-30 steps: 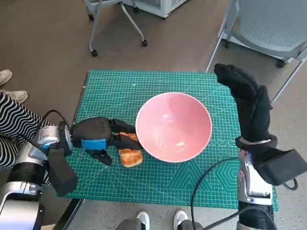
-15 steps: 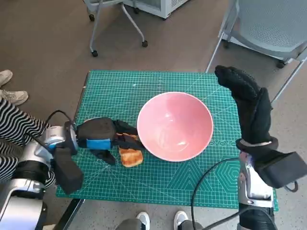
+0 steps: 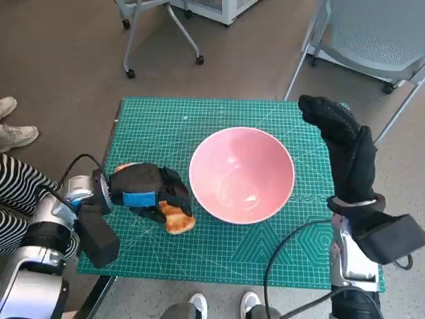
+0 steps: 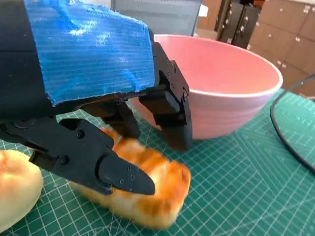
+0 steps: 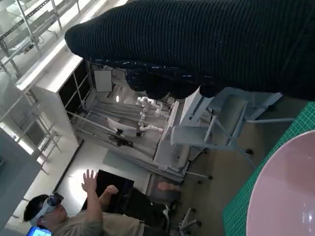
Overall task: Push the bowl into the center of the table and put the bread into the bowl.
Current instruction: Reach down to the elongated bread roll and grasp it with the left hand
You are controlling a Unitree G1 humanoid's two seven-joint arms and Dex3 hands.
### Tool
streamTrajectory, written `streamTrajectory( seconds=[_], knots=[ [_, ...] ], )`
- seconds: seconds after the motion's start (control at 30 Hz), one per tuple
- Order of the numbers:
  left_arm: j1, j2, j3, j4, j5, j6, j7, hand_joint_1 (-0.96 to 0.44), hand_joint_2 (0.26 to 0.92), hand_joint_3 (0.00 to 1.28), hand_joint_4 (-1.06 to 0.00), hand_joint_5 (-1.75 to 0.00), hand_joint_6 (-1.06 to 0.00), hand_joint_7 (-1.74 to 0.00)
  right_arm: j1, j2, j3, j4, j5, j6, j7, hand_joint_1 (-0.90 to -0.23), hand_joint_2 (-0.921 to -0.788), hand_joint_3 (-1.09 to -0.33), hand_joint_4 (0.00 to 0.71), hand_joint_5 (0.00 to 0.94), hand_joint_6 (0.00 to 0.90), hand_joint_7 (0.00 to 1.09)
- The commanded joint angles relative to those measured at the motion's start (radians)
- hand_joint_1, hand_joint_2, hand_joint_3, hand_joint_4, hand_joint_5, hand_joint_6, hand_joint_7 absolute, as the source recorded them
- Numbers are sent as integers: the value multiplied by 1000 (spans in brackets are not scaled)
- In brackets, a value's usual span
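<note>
Left wrist view: your left hand (image 4: 98,98) has its fingers (image 4: 118,174) closing around the bread (image 4: 147,189), just beside the pink bowl (image 4: 226,93) (already about mid-table). Next: firm grip, lift over the rim. Right hand (image 3: 345,149) hovers empty, fingers straight.

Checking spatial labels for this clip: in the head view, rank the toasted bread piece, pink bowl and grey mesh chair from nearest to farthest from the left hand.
1. Toasted bread piece: under the left hand's fingers.
2. Pink bowl: beside the hand, at the table's middle.
3. Grey mesh chair: on the floor past the table's far right corner.
</note>
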Motion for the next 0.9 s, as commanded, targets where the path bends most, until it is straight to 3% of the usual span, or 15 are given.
streamTrajectory(
  seconds=[0.03, 0.9],
  knots=[
    [-13, 5, -18, 17, 29, 11, 20, -1, 920, 62, -726, -1058, -606, -1236, 21, 4, 1, 7, 3, 16, -5, -680, -921, -730, 213, 2, 53, 581],
    [-34, 47, -6, 4, 24, 38, 79, 1, 920, 64, -719, -1037, -612, -1269, 25, 3, -3, 16, 18, 9, 6, -680, -921, -727, 211, 0, 51, 578]
  ],
)
